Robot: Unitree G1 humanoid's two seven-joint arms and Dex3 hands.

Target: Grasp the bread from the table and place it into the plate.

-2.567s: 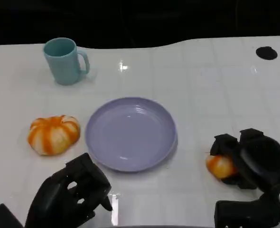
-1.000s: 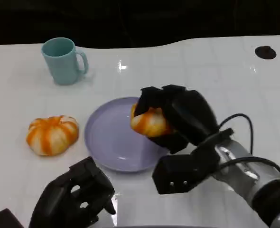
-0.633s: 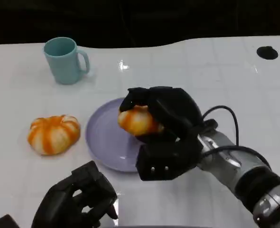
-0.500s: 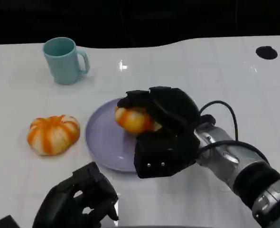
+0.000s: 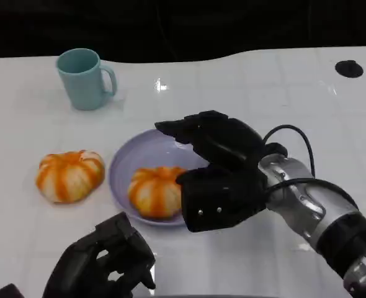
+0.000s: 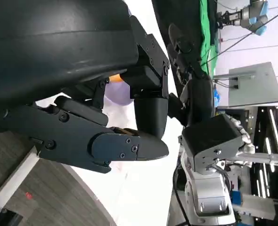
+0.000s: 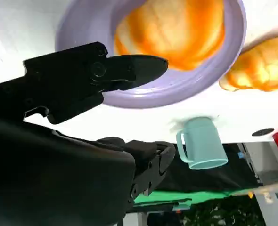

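Note:
An orange and white striped bread [image 5: 153, 191] lies in the front left part of the lavender plate [image 5: 119, 162]. My right hand [image 5: 217, 162] hovers over the plate's right side, just right of the bread, fingers spread and holding nothing. The right wrist view has the same bread [image 7: 176, 28] in the plate [image 7: 153, 96], beyond a bare outstretched finger [image 7: 106, 70]. A second, similar bread [image 5: 69, 175] sits on the table left of the plate. My left hand [image 5: 105, 264] stays low at the near left, fingers curled in on nothing, as in the left wrist view [image 6: 129, 136].
A teal mug [image 5: 84, 79] stands at the back left, also seen in the right wrist view [image 7: 202, 146]. The white table [image 5: 282, 99] has a dark round hole [image 5: 348, 68] at the far right. A cable loops off my right wrist [image 5: 294, 139].
My right hand carried the bread from the table's right side over the plate and let it go. The bread now lies in the plate and the fingers have spread. The left hand stayed put.

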